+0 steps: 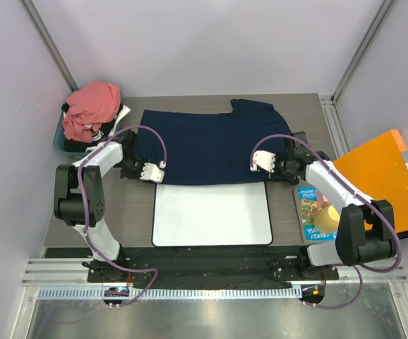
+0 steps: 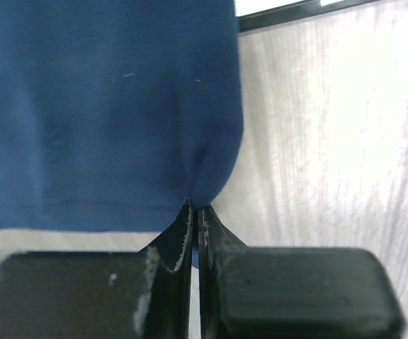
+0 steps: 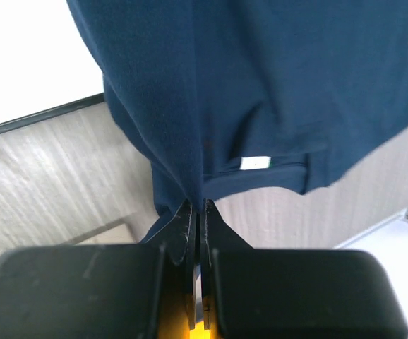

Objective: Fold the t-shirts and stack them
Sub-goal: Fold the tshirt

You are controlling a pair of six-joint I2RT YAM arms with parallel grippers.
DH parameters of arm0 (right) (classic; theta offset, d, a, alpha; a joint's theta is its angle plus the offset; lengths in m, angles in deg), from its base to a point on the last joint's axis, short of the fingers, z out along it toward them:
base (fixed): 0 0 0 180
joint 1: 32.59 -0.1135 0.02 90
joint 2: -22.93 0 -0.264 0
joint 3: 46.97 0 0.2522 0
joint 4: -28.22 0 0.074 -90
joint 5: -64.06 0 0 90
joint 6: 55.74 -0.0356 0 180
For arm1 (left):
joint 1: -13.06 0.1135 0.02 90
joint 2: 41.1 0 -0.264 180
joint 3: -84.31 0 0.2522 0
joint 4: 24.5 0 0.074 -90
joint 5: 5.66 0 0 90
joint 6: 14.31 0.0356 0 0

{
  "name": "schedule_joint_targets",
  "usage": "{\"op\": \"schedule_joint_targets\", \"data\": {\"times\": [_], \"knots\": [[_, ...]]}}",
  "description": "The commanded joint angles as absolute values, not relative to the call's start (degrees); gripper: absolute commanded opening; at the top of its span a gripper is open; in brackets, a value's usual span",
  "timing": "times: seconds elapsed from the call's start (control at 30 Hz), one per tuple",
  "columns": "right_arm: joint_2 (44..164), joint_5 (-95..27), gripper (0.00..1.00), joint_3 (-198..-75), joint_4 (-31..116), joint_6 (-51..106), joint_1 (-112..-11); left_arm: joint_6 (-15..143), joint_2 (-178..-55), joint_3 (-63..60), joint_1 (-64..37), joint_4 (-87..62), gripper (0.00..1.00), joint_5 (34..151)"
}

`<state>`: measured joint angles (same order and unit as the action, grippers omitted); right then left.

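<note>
A large navy blue t-shirt [image 1: 207, 145] lies spread across the back half of the table, its near hem along the white mat [image 1: 211, 212]. My left gripper [image 1: 135, 167] is at the shirt's near left corner, and in the left wrist view that gripper [image 2: 195, 206] is shut on a pinch of the navy cloth [image 2: 105, 106]. My right gripper [image 1: 282, 166] is at the shirt's right edge; the right wrist view shows this gripper [image 3: 199, 205] shut on a fold of the same shirt [image 3: 260, 85]. A salmon-pink t-shirt [image 1: 91, 106] sits bunched at the back left.
The pink shirt rests on a teal bin [image 1: 58, 141] at the back left corner. A flat orange panel [image 1: 377, 176] lies off the table's right side. A blue book [image 1: 308, 212] and a yellow object [image 1: 325, 217] lie beside the right arm.
</note>
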<state>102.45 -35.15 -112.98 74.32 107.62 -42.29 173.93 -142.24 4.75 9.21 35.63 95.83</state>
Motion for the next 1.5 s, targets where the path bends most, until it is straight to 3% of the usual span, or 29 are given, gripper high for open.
{"op": "schedule_joint_targets", "data": {"times": [0.0, 0.47, 0.77, 0.9, 1.1, 1.27, 1.33, 1.47], "knots": [[101.2, -32.8, 0.01, -115.9, 74.1, 108.2, -42.1, 172.8, -139.6, 1.5, 9.2, 35.8, 0.00, 98.1], [98.1, -33.9, 0.01, -115.9, 80.1, 115.0, -42.2, 179.0, -137.3, -2.6, 9.7, 51.0, 0.00, 96.7], [101.8, -32.3, 0.01, -132.2, 74.7, 112.0, -41.9, 161.8, -138.3, -20.3, 9.1, 44.8, 0.00, 104.9], [107.0, -30.4, 0.01, -136.7, 62.0, 112.4, -41.3, 155.3, -142.4, -27.6, 7.3, 39.9, 0.00, 106.2], [118.4, -27.5, 0.01, -141.8, 30.8, 111.1, -40.7, 138.9, -153.6, -35.9, 4.5, 10.1, 0.00, 96.3], [130.9, -21.9, 0.01, -152.6, 10.7, 110.6, -40.2, 128.0, -170.1, -64.9, 3.7, 6.8, 0.00, 86.5], [133.9, -20.7, 0.01, -158.1, 5.2, 111.2, -40.3, 126.6, -172.7, -70.3, 3.2, 2.1, 0.00, 83.0], [136.6, -18.6, 0.01, -164.3, -8.1, 112.9, -40.5, 126.2, -170.9, -69.0, 0.9, -15.5, 0.00, 74.0]]}}
